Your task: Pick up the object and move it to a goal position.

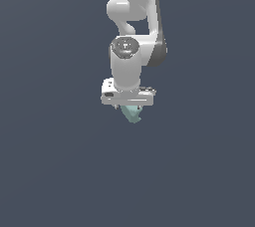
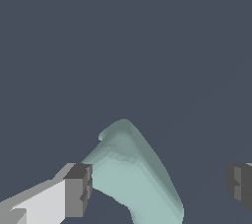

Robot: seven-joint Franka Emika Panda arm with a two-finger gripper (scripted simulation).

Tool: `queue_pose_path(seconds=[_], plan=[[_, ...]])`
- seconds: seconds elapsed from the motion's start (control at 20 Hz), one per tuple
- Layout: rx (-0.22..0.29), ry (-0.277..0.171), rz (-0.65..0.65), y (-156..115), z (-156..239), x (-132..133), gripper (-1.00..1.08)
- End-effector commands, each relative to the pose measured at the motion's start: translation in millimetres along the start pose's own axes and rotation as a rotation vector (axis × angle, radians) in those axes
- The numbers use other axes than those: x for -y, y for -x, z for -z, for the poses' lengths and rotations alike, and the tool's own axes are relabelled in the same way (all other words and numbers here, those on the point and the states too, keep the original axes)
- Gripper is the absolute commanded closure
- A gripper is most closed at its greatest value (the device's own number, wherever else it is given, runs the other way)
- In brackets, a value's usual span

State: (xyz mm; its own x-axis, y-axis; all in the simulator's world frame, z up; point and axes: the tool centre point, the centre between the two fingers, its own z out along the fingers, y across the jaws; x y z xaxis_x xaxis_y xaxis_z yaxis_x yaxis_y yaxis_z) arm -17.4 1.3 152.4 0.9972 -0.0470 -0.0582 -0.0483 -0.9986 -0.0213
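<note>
The object (image 2: 133, 169) is a pale teal-green lumpy block that tapers at one end. In the wrist view it lies between my two dark finger pads (image 2: 78, 191), close against one pad and well apart from the other. My gripper (image 2: 160, 188) is open around it. In the exterior view the white gripper (image 1: 129, 105) hangs straight down from the arm. The object (image 1: 132, 114) shows just under the hand, and the hand partly hides it. I cannot tell whether the near pad touches it.
The flat dark grey-blue ground (image 1: 55, 171) fills both views. The white-grey arm (image 1: 132, 17) rises behind and above the gripper in the exterior view.
</note>
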Motion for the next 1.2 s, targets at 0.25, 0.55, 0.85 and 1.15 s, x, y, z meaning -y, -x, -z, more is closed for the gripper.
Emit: queue_pose_path(seconds=[0.25, 0.55, 0.85, 1.15], plan=[[0.001, -0.011, -0.026, -1, 2, -6, -0.92], [0.003, -0.024, -0.061, -3, 5, -13, -0.92], [0.000, -0.021, -0.028, -1, 4, -11, -0.92], [-0.008, -0.014, 0.060, 6, 2, -8, -0.92]])
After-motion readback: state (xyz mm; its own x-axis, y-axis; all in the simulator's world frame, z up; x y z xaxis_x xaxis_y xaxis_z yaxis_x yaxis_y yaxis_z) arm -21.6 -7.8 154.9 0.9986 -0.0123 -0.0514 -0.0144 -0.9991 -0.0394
